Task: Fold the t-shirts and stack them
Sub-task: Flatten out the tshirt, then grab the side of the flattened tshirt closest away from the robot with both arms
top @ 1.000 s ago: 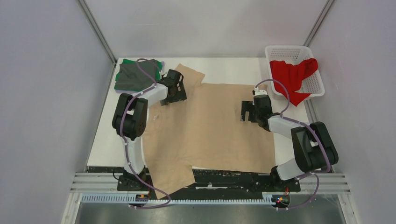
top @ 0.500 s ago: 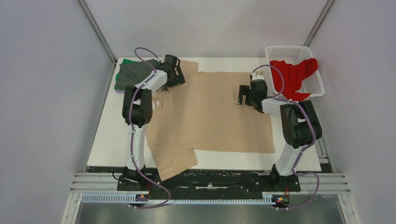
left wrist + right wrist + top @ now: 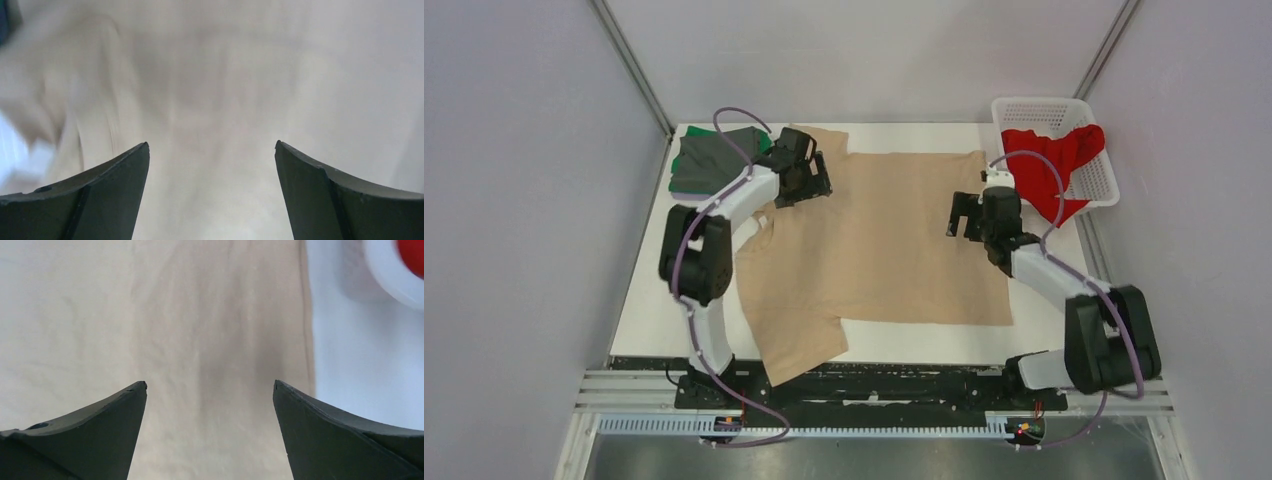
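Change vs. a sec ago: the beige shirt (image 3: 884, 240) sits farther up the tabletop (image 3: 664, 300). Its far edge now runs straight across near the back, and less of it drapes over the near edge. Both arms have since backed off a bit. L claw (image 3: 814, 181) has lifted above the cloth's far-left corner. R claw (image 3: 962, 214) has lifted too, by the shirt's right edge. Both claws are spread wide w/ nothing between the fingers. Wrist views show beige cloth below each; L view is blurred.

Meaning, as I judge it: the drag-and-flatten step is done and the cloth is let go. Shirt lies mostly smooth, body mid-tabletop, but one sleeve hangs off the near edge at front-left, and the cloth by the L arm looks bunched. Folding proper not yet begun; next is prob. a re-grip on one side to fold it over.

Other shirts: red shirt (image 3: 1052, 160) is unfolded, half out of the basket (image 3: 1024, 104), far right. Folded grey shirt (image 3: 709, 160) lies on a green shirt (image 3: 673, 172) in the far-left corner, i.e. the stack.

Writing/brands: none readable.
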### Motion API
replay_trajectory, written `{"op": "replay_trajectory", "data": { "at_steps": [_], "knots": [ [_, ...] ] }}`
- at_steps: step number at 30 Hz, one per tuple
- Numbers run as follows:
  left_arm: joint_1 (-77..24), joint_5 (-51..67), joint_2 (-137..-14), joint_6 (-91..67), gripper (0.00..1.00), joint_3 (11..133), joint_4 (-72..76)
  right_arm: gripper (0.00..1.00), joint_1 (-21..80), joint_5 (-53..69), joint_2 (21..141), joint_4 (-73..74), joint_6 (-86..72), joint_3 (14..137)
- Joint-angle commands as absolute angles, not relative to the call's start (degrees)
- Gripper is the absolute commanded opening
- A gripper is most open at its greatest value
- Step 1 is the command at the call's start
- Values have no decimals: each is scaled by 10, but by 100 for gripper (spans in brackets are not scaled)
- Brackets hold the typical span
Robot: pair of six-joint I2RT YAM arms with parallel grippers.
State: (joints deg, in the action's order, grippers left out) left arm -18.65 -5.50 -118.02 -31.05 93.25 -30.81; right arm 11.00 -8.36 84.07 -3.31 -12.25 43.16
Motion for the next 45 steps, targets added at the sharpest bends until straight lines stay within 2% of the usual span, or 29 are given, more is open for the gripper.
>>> {"op": "replay_trajectory", "data": {
  "at_steps": [1,7,14,21,27,32,35,37,40,45],
  "knots": [
    [-243,-79,-947,-323,100,764,-285,99,108,-92,699,-39,-153,332],
    [-333,-115,-754,-418,100,543,-303,99,107,-125,548,-77,-215,211],
    [-452,-166,-615,-503,100,454,-449,99,107,-88,511,-62,-205,184],
    [-550,-165,-569,-619,100,401,-576,99,107,-87,506,-41,-194,191],
    [-620,-133,-580,-678,99,369,-608,99,107,-116,491,-32,-191,186],
    [-637,-112,-595,-692,93,349,-632,99,107,-125,492,-28,-189,187],
    [-639,-92,-602,-692,84,331,-607,99,107,-131,496,-26,-189,188],
    [-638,-82,-610,-692,72,319,-589,99,107,-138,499,-22,-188,191],
    [-638,-74,-621,-695,61,306,-566,99,107,-148,502,-18,-189,193],
    [-638,-66,-640,-687,57,298,-544,99,107,-150,511,-15,-191,194]
  ]
}}
